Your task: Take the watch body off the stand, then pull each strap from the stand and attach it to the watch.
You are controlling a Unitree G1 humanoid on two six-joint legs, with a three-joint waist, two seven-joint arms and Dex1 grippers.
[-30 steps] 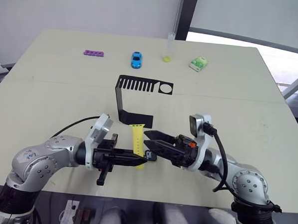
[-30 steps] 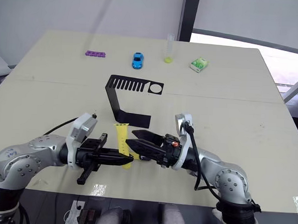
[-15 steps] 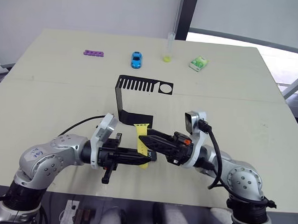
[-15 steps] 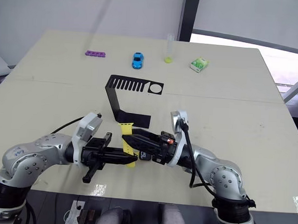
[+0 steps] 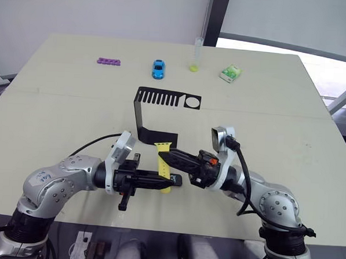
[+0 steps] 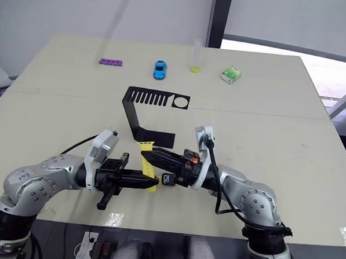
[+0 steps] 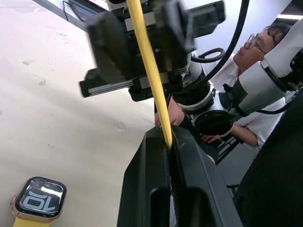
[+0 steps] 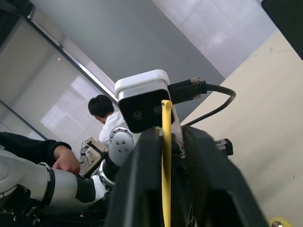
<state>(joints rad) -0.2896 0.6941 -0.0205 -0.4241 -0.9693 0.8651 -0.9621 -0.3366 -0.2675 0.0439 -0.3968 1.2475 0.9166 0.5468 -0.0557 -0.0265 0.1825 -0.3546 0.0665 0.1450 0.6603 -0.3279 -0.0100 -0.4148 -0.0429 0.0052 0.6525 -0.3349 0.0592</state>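
Right gripper (image 5: 163, 155) now nearer stand (image 5: 140, 113), left gripper pinching, right gripper closing on 1 yellow strap (image 5: 164, 162).

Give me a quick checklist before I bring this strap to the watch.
1. Stand cleared of watch and straps: ok, slots and hole bare.
2. Left gripper grip on the yellow strap: ok, fingers closed on it.
3. Right gripper grip on that strap: cannot tell; the strap runs between its fingers.
4. Watch body reachable: ok, lying face up on the table.
5. Strap end lined up with the watch's slot: cannot tell.
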